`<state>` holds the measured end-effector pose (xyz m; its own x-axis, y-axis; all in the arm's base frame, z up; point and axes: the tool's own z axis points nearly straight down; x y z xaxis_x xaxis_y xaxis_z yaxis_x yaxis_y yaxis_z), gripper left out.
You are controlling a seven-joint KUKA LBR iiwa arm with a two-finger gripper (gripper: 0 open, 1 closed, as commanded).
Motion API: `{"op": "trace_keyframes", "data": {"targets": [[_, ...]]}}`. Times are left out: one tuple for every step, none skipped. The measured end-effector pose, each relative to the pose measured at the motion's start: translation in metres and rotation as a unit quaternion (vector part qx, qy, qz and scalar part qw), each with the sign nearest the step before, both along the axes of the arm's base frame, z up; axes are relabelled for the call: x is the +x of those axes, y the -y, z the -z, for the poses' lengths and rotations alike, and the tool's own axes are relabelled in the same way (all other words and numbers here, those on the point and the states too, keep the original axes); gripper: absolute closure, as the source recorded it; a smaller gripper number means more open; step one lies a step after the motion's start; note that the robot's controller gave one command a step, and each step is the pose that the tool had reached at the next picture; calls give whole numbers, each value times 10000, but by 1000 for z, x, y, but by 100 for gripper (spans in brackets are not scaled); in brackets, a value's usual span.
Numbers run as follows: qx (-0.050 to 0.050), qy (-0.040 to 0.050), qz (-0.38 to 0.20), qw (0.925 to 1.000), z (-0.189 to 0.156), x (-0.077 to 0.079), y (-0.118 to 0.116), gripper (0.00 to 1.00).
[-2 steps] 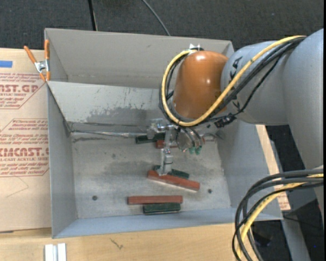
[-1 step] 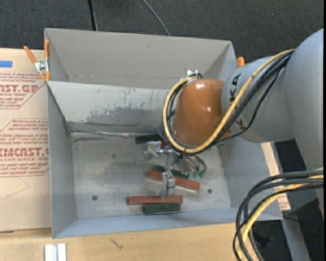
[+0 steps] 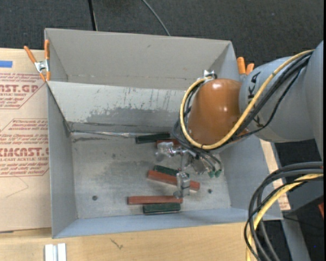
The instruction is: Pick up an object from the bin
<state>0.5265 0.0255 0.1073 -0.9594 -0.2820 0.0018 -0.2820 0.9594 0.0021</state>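
Observation:
My gripper [image 3: 173,167] hangs low over the right middle of the bin floor, below the orange wrist cover. Its two metal fingers [image 3: 181,184] stand apart, so it is open. A short red-brown stick [image 3: 161,174] lies on the floor between the fingertips, not lifted. A small red piece [image 3: 194,185] lies just right of the lower finger. Up by the upper finger lies a dark green stick [image 3: 152,138], with a small red bit [image 3: 167,144] next to it.
A long brown stick [image 3: 152,199] and a dark green stick [image 3: 161,209] lie side by side near the front wall. A small green piece [image 3: 215,172] lies under the wrist at the right. The arm and its cables cover the bin's right side.

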Motion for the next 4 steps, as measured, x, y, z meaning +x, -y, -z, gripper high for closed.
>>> {"op": "trace_keyframes", "data": {"targets": [[1,17,-378,9993,38,13,5,100],[2,17,-379,9993,37,13,5,100],[-3,42,-752,9972,-121,31,17,100],[1,27,-751,9972,-119,31,17,100]]}}
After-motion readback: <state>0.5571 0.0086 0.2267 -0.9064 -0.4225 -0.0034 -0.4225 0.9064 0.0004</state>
